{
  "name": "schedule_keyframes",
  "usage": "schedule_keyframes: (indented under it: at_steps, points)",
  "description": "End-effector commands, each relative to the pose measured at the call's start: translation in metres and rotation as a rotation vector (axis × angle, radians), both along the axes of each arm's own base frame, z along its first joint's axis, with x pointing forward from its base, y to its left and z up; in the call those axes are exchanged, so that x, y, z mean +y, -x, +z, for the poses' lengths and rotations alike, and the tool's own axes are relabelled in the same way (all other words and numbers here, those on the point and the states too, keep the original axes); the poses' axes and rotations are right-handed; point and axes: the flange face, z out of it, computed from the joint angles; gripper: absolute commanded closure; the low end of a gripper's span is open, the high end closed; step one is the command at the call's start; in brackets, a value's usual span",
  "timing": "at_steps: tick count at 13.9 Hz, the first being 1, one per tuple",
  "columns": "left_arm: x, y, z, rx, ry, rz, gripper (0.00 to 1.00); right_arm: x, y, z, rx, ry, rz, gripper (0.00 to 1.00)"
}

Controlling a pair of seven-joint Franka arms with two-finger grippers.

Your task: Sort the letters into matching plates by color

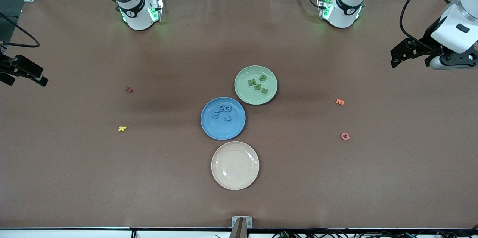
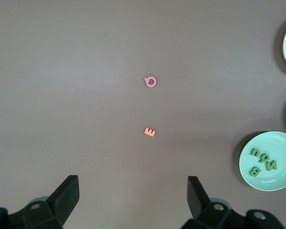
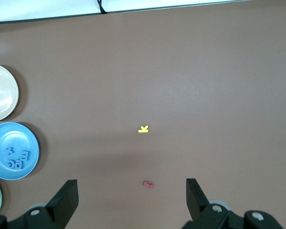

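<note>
Front view, from my remote station: nearest the camera sits the cream plate (image 1: 235, 165), bare, with the blue plate (image 1: 223, 118) next up holding four blue letters (image 1: 222, 112), then the green plate (image 1: 255, 85) with four green letters (image 1: 258, 83). My left gripper (image 2: 133, 198) hangs released, fingers spread, over the table's left-arm end, the orange letter (image 2: 150, 132) and pink letter (image 2: 151, 82) lying ahead of it. My right gripper (image 3: 132, 200) hangs equally wide over the right-arm end, the red letter (image 3: 148, 184) and yellow letter (image 3: 143, 129) ahead of it.
</note>
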Motion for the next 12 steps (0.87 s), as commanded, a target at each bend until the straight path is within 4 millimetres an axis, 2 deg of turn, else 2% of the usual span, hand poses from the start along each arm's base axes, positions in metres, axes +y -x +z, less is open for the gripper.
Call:
schedule_keyframes:
  at_steps: [1, 3, 9, 12]
  points:
    - [-0.001, -0.002, 0.005, 0.005, -0.001, -0.007, 0.0, -0.001, 0.001, 0.007, -0.01, 0.022, 0.0, 0.0]
    - [0.001, 0.004, 0.001, 0.05, -0.007, -0.009, 0.0, -0.003, 0.001, 0.011, -0.017, 0.021, 0.0, 0.0]
    - [-0.001, 0.019, 0.002, 0.045, -0.011, -0.014, 0.0, -0.003, 0.001, 0.012, -0.019, 0.024, -0.004, 0.0]
    - [0.001, 0.015, 0.007, 0.037, -0.007, -0.012, 0.0, -0.005, 0.001, 0.012, -0.019, 0.023, -0.01, 0.0]
